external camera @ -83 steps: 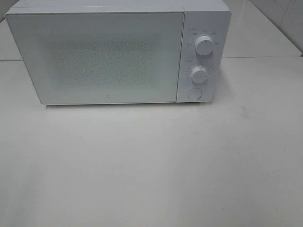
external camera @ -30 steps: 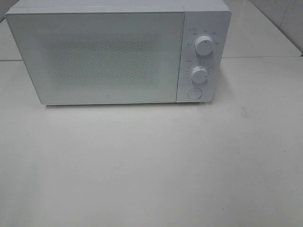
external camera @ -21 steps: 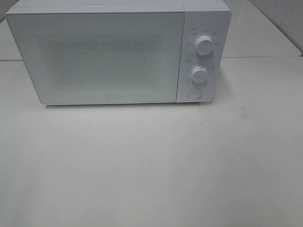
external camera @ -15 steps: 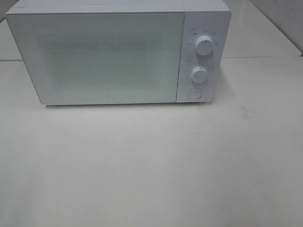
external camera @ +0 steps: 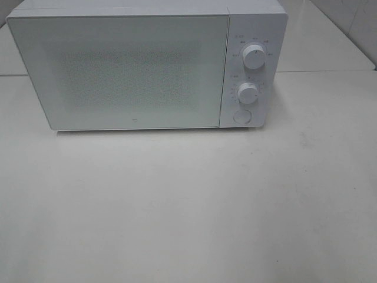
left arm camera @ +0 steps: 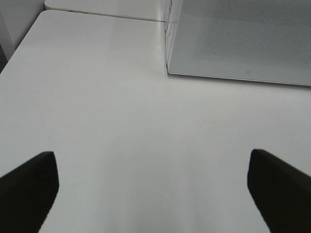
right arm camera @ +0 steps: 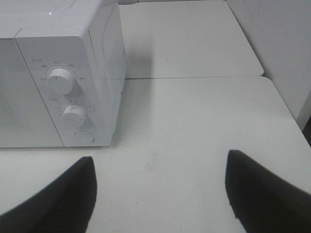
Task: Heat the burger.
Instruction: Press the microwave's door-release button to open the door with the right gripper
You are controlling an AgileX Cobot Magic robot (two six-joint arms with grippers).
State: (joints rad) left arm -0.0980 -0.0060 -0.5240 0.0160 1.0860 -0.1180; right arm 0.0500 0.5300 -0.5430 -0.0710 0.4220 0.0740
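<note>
The burger is out of view in every frame. A white microwave stands at the back of the table with its door closed; the mesh window shows nothing inside. My left gripper hangs open over bare table in front of the microwave's left corner, its dark fingers wide apart and empty. Off to the microwave's right, my right gripper is also open and empty, facing the control panel. Neither gripper appears in the exterior high view.
The panel carries two white knobs and a round button. The white table spreads in front of the microwave. A seam between tabletops runs behind on the right, and a wall rises at the far right.
</note>
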